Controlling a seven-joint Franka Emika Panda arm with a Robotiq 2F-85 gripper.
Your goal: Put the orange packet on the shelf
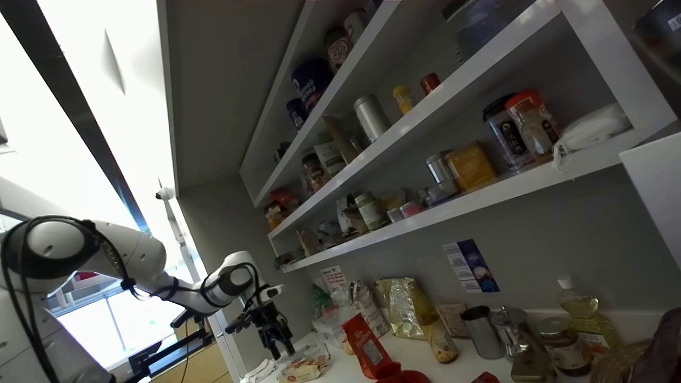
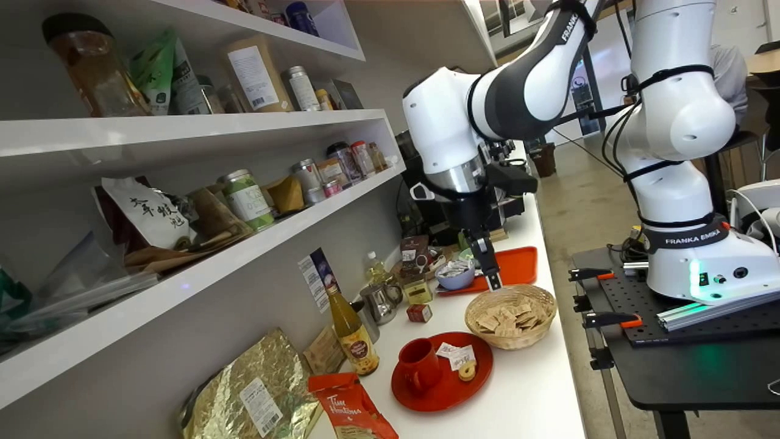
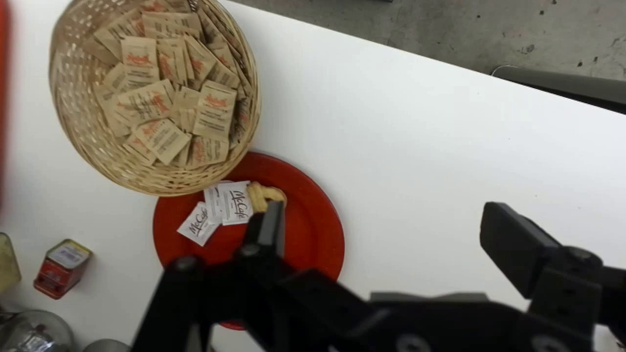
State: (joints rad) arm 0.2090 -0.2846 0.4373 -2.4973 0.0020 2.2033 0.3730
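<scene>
Red-orange rectangular packet [image 2: 351, 407] below the long white shelf [image 2: 189, 281].
Near it on the white countertop [image 2: 518, 384], a round red plate [image 2: 452, 391] bears a red mug [image 2: 419, 364]; a black jointed gripper [image 2: 492, 280] hangs farther off.

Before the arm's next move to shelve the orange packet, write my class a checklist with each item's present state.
1. Gripper open: ok; fingers wide apart in the wrist view.
2. Orange packet on the counter: ok in both exterior views.
3. Gripper at the packet: not ok; it hangs apart from it.
4. Packet apart from red plate: ok; an exterior view shows a gap.
5. Room on the shelf: cannot tell; white bag and green-and-white jar occupy part.
</scene>
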